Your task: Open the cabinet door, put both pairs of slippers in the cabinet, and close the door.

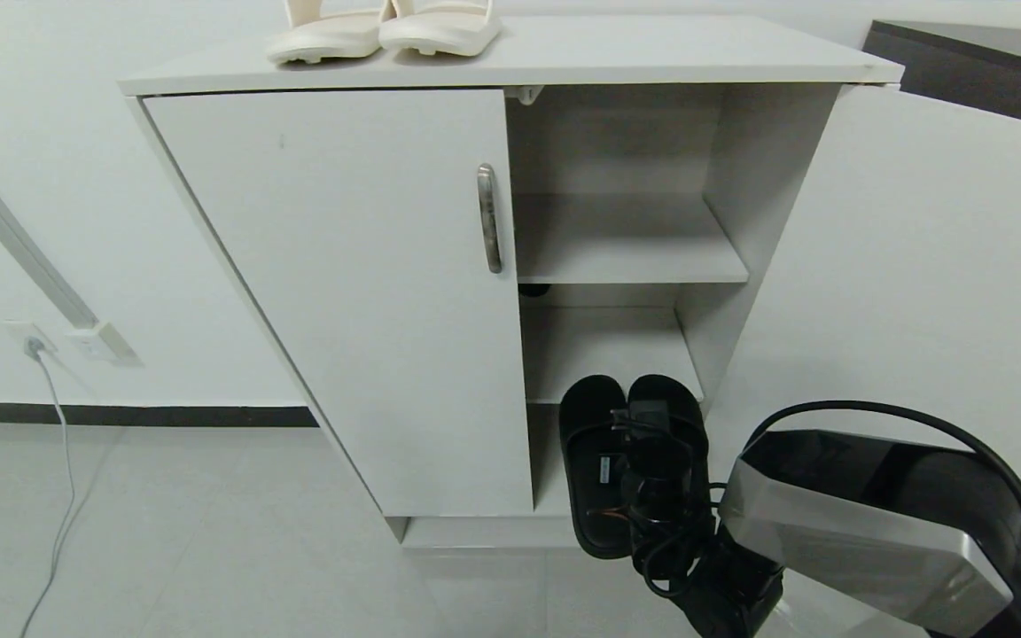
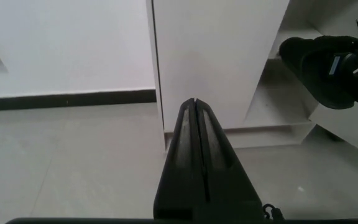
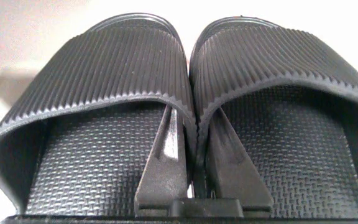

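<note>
Right gripper (image 3: 194,158) clamps the ribbed, matte black slippers (image 1: 595,470) by their adjoining inner edges, before the smooth white cabinet's (image 1: 333,310) open lower compartment. Left gripper (image 2: 194,109) is pressed together, empty. The cream slippers (image 1: 386,34) lie on top.

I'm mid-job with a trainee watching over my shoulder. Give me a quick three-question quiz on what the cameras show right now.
1. True or false: the white slippers lie on top of the cabinet.
2. Multiple choice: the right hand is shut on A) the white slippers, B) the black slippers, C) nothing.
3. Fill in: the open door is on the robot's ___ side.

Key: 1 true; 2 B; 3 right.
</note>
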Robot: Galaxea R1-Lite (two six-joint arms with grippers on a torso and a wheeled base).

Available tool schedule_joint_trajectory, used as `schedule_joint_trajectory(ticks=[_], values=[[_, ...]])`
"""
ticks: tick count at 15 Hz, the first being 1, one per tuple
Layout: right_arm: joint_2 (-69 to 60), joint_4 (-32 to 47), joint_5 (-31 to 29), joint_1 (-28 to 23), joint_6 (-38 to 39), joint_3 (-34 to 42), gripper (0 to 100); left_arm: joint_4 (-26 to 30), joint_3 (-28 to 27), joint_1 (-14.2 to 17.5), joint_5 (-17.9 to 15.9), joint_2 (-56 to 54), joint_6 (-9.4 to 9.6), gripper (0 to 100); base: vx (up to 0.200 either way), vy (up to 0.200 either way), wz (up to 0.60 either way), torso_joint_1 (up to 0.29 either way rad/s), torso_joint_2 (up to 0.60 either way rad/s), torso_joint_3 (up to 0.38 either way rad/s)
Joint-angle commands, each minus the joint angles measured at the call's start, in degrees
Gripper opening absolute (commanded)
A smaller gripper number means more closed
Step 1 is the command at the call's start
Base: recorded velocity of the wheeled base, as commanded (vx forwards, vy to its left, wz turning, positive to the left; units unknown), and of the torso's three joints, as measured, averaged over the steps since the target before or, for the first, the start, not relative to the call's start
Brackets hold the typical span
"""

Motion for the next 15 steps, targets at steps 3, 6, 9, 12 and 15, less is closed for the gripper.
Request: schedule_joint_trajectory(ticks=[3,6,9,12,15], values=[[-0.24,0.0,-0.05,0.0,-0.03,0.11,0,-0.02,0.01,0.0,-0.02,0.0,-0.07,0,0.2,0.0,0.0,0.001,0.0,-0.002],[-0.15,0.0,0.04,0.0,-0.03,0.11,0,-0.02,0.01,0.0,-0.02,0.09,-0.07,0,0.067,0.0,0.0,0.001,0.0,-0.001],[-0.06,0.0,0.22,-0.26,-0.03,0.11,0,-0.02,0.01,0.0,-0.02,0.0,-0.07,0,0.0,0.0,0.0,0.0,0.0,0.0],[0.82,0.44,1.18,-0.62,-0.03,-0.59,0,-0.02,0.01,0.0,-0.02,0.0,-0.07,0,0.0,0.0,0.0,0.0,0.0,0.0],[1.78,1.94,2.59,-1.76,-0.03,-2.88,0,-0.02,0.01,0.0,-0.02,0.0,-0.07,0,0.0,0.0,0.0,0.0,0.0,0.0]])
